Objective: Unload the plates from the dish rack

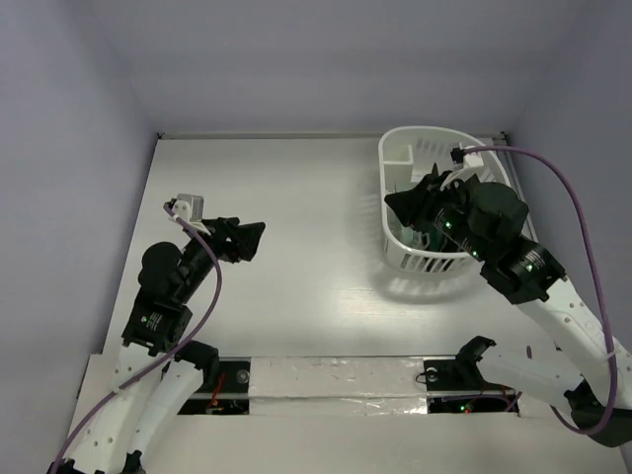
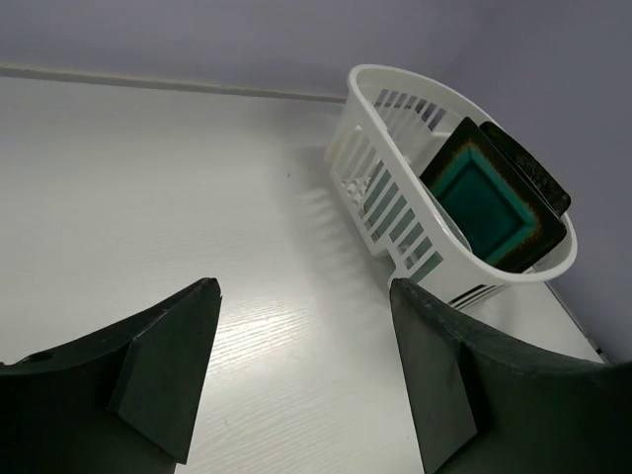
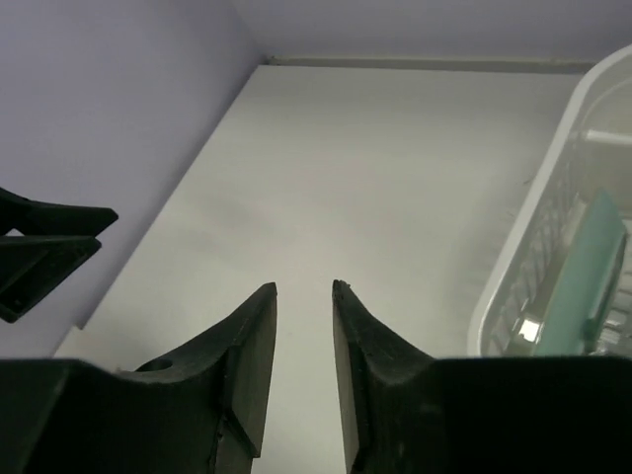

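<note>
The white dish rack (image 1: 427, 263) stands at the far right of the table. In the left wrist view the rack (image 2: 387, 194) holds two dark square plates on edge: one shows a teal face (image 2: 486, 205), the other (image 2: 538, 173) leans behind it. The pale mint-green plate (image 3: 581, 281) stands in the rack (image 3: 520, 259) in the right wrist view. My right gripper (image 1: 393, 203) hovers over the rack's left wall, its jaws (image 3: 304, 288) a little apart and empty. My left gripper (image 1: 255, 235) is open and empty over the table's left middle, well apart from the rack; it also shows in its own wrist view (image 2: 302, 296).
Purple walls close in the table on the left, back and right. A taped strip (image 1: 336, 380) runs along the near edge between the arm bases. The right arm's cable (image 1: 583, 227) loops over the rack's right side. My left gripper's fingers (image 3: 49, 247) show at the left edge of the right wrist view.
</note>
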You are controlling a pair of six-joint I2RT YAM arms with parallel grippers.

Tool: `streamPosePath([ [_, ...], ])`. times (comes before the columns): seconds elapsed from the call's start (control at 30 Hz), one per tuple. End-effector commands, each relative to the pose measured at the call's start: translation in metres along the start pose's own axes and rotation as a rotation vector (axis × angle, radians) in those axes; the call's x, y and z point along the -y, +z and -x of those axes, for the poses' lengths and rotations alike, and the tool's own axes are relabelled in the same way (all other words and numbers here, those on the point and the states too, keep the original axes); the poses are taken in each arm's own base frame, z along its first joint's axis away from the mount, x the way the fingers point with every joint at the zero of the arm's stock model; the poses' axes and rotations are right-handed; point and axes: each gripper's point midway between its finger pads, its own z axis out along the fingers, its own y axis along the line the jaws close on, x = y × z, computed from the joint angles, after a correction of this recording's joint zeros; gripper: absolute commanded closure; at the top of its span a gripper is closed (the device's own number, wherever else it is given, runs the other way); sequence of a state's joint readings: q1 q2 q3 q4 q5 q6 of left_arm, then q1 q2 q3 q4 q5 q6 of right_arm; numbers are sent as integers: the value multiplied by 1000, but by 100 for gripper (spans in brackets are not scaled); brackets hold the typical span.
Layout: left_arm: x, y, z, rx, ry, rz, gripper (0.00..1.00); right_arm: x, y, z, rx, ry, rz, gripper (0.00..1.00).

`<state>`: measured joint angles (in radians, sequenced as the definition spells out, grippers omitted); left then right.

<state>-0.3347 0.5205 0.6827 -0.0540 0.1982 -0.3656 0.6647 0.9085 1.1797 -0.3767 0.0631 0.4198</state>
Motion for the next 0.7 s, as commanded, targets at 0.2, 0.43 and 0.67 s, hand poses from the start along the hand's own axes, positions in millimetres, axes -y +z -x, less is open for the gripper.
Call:
streamPosePath([
  [0.2,11,-4,16,41,42,-51,45,27,12,45,123,-82,-228,70],
  [0.43,10,-6,19,57,49,-41,97,51,48,33,22,-165,-382,100],
  [0.67,3,-6,19,55,44,-5,100,83,72,27,-64,-257,-595,100],
])
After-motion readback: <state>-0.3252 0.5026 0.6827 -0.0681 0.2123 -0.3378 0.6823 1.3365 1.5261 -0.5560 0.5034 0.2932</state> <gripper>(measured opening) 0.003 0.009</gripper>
